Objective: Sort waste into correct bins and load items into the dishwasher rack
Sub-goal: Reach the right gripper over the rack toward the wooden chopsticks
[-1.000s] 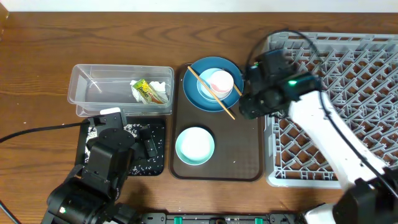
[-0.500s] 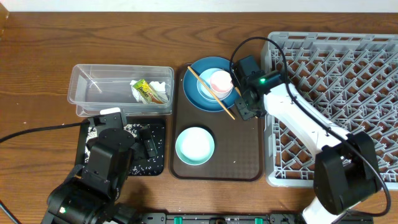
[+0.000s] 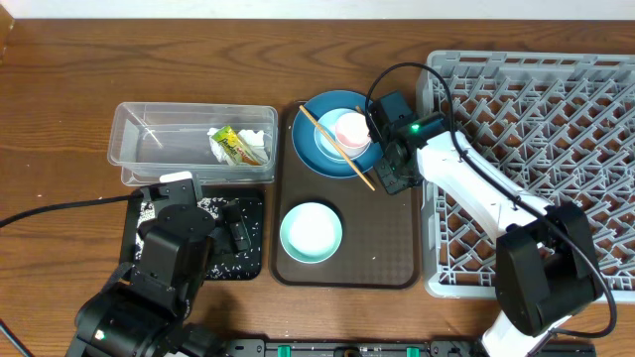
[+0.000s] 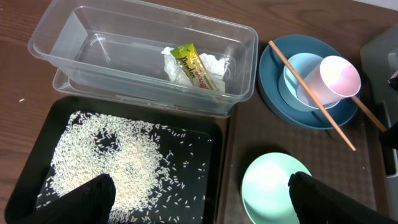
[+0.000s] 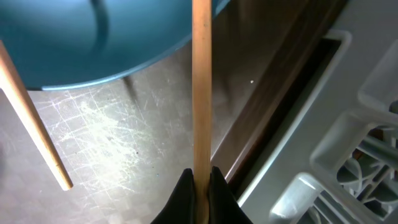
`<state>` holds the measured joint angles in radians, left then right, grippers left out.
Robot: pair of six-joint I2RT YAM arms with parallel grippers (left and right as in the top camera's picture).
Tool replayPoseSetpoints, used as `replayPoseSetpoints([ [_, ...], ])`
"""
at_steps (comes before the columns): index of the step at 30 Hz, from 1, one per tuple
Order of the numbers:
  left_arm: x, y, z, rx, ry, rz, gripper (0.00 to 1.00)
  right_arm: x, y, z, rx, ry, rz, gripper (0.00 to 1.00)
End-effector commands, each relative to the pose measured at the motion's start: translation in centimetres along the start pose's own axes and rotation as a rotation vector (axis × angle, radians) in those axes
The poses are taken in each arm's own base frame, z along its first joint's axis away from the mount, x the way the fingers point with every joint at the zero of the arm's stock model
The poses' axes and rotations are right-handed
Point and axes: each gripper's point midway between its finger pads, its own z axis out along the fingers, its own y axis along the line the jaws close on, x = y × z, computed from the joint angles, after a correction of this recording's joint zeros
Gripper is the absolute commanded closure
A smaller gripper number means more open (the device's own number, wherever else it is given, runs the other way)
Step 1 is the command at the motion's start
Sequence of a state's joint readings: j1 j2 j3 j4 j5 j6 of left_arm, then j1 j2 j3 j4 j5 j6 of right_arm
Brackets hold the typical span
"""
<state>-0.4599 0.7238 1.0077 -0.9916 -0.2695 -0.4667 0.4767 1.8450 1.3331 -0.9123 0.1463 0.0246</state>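
My right gripper (image 5: pixel 200 183) is shut on one wooden chopstick (image 5: pixel 201 93) at the right edge of the blue plate (image 3: pixel 316 149). The other chopstick (image 5: pixel 34 118) lies to its left, end on the brown tray. On the plate sit the small light-blue bowl (image 4: pixel 298 68) and the tilted pink-white cup (image 4: pixel 339 78). The mint bowl (image 3: pixel 311 231) stands on the brown tray. The wrapper (image 4: pixel 196 65) and tissue (image 4: pixel 217 62) lie in the clear tub (image 3: pixel 159 139). Rice (image 4: pixel 106 162) covers the black tray (image 4: pixel 199 155). My left gripper (image 4: pixel 201 200) hangs open above that tray's right edge.
The brown serving tray (image 3: pixel 382 248) lies between the bins and the grey dishwasher rack (image 3: pixel 536 129), whose left wall stands close beside my right gripper. My right arm reaches across the rack's left part. A black cable runs over the table at the left.
My right arm came nearly straight down at the plate's right edge, and its jaws went from open to shut on a chopstick. The left arm has not moved.
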Motion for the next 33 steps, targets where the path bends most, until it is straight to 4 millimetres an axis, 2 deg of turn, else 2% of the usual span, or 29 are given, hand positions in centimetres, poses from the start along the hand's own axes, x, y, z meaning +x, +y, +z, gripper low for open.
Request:
replayPoseSetpoints([
  [1,-0.3,0.3,-0.1,-0.018,-0.014,0.006,0.08,-0.7,-0.1,-0.5,0.002,-0.019,0.033,0.99],
  [5,-0.3,0.4,-0.1,-0.019,-0.014,0.006,0.08,-1.3,-0.5,-1.8,0.015,-0.030,0.041,0.99],
  [13,-0.3,0.3,-0.1,-0.018,-0.014,0.006,0.08,-2.7,-3.5,-7.0,0.101,-0.043,0.182,0.99],
  [17,-0.3,0.4,-0.1,-0.019,-0.014,0.006,0.08,-2.8,-4.8,-8.6,0.104,-0.044,0.273,0.99],
  [25,-0.3,0.4,-0.1,-0.019,-0.014,0.006,0.08,-0.8,-8.2,-8.7,0.122,0.019,0.476,0.99],
  [33,-0.3,0.3,-0.1,-0.018,-0.014,0.006,0.08,0.1,-9.4,-8.4,0.086,0.056,0.533,0.99],
])
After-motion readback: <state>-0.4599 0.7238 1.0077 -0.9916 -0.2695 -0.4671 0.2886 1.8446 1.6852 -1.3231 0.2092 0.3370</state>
